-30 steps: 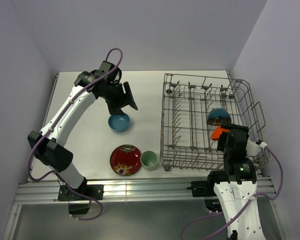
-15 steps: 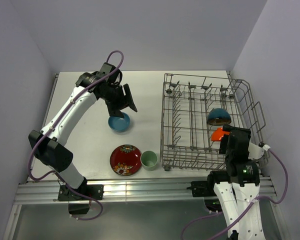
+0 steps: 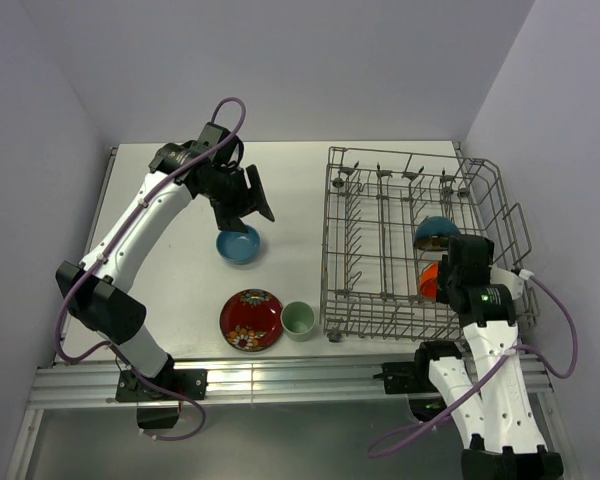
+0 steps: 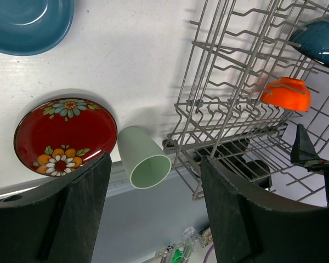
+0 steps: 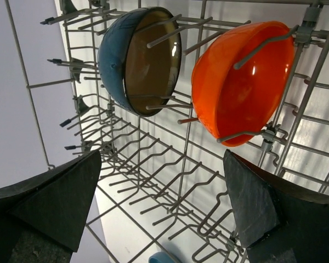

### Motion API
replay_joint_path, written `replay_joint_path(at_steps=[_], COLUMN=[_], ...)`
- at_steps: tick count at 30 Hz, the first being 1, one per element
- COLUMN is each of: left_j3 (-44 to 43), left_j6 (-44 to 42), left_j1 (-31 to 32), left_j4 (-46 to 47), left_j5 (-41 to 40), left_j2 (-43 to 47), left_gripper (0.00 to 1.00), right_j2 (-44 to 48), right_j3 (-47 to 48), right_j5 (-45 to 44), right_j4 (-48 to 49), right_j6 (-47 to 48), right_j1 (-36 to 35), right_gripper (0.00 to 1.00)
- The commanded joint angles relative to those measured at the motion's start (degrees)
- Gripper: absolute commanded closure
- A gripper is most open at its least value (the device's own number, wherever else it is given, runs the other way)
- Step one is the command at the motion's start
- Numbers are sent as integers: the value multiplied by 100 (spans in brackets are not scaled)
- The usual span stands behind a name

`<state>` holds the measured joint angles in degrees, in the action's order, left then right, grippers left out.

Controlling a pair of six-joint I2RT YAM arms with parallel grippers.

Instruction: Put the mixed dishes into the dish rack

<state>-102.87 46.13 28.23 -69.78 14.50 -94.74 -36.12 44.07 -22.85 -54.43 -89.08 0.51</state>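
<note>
The left gripper [image 3: 248,195] is held with its fingers spread wide and nothing between them, above the blue bowl [image 3: 238,245], which rests on the white table [image 3: 160,260]. The right gripper [image 5: 162,156] is likewise spread wide and holds nothing, poised over the right side of the dish rack [image 3: 380,250].

Directly under it, the orange-red bowl [image 5: 241,82] is stood on edge among the tines. Just beside it, the teal-and-brown bowl [image 5: 142,60] is propped on edge in the same way.

Near the table's front edge, the red patterned plate [image 3: 251,319] is laid flat. The pale green cup [image 3: 298,319] is set mouth up just beside it, close to the rack's near left corner. Bare tabletop is seen between the blue bowl and the rack's left wall.
</note>
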Motion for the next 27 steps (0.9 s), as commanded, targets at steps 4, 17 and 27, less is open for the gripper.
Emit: replay_joint_path(at_steps=[4,17,27], left_j3=[-85,890,2077], left_j6=[-25,247,248], left_j1=[34,-633,-933], left_j4=[25,333,711], left_j5=[-140,-834,-1354], left_j2=[17,52,26], left_gripper=[28,28,32], right_j2=[236,-861,-2020], right_j3=[207,1603,3229], right_j5=[-194,1309,2250], right_j4=[257,1364,1331], right_j6=[311,3314,5181], right_j1=[-25,-208,-605], right_gripper=[0,1,0])
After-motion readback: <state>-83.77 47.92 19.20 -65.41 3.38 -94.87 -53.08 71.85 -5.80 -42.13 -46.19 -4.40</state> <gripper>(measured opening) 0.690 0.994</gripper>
